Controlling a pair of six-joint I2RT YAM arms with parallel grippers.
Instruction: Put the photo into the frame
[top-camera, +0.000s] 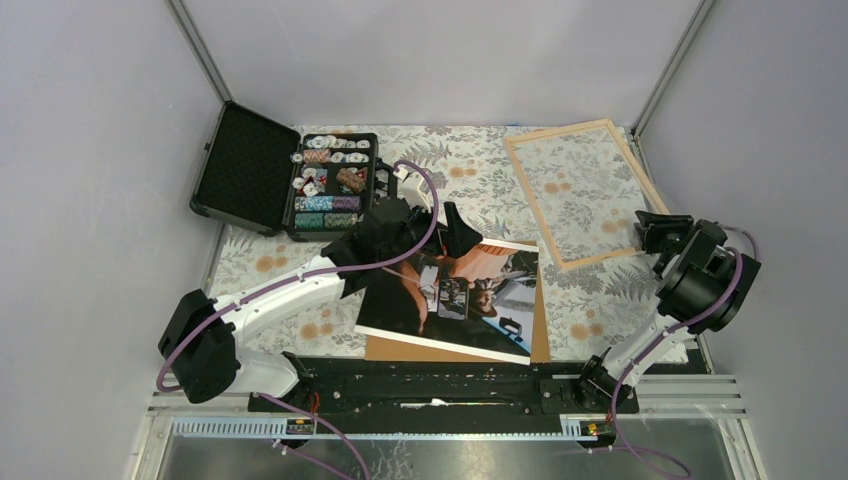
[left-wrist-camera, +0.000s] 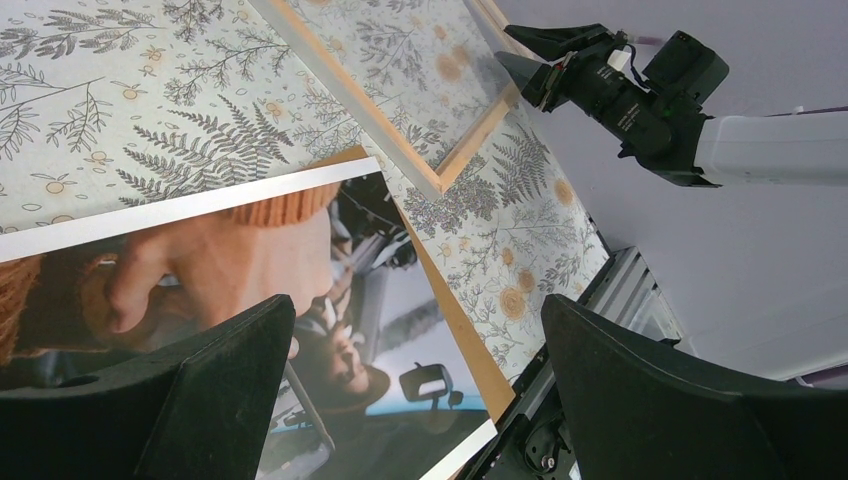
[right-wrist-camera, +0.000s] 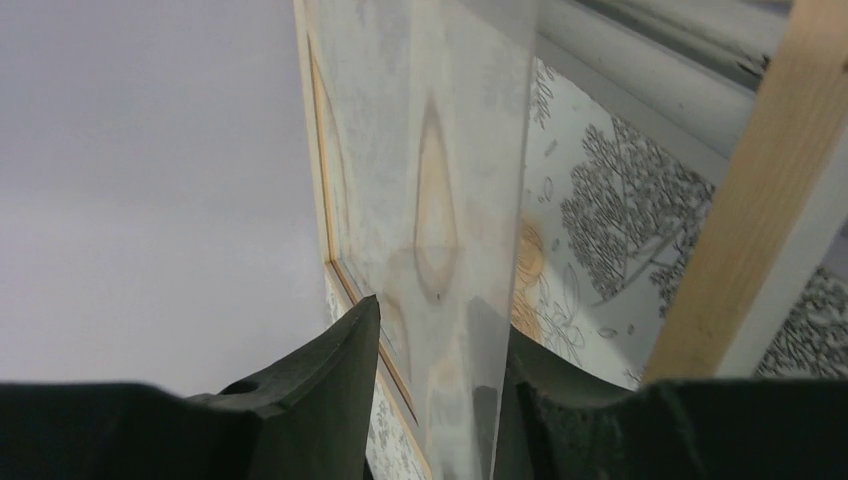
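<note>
The photo (top-camera: 450, 295) lies face up at the table's middle, on a brown backing board (top-camera: 541, 335). It also shows in the left wrist view (left-wrist-camera: 200, 270). My left gripper (top-camera: 440, 235) hovers open and empty over the photo's far edge, with its fingers (left-wrist-camera: 200, 400) spread wide. The light-wood frame (top-camera: 580, 190) with a clear pane lies at the back right. My right gripper (top-camera: 648, 228) is at the frame's right edge near its front corner. In the right wrist view its jaws (right-wrist-camera: 440, 330) stand close on either side of the clear pane (right-wrist-camera: 465, 200).
An open black case of poker chips (top-camera: 300, 175) stands at the back left. Grey walls enclose the table on three sides. The black rail (top-camera: 440, 385) with the arm bases runs along the near edge. The cloth is floral-patterned.
</note>
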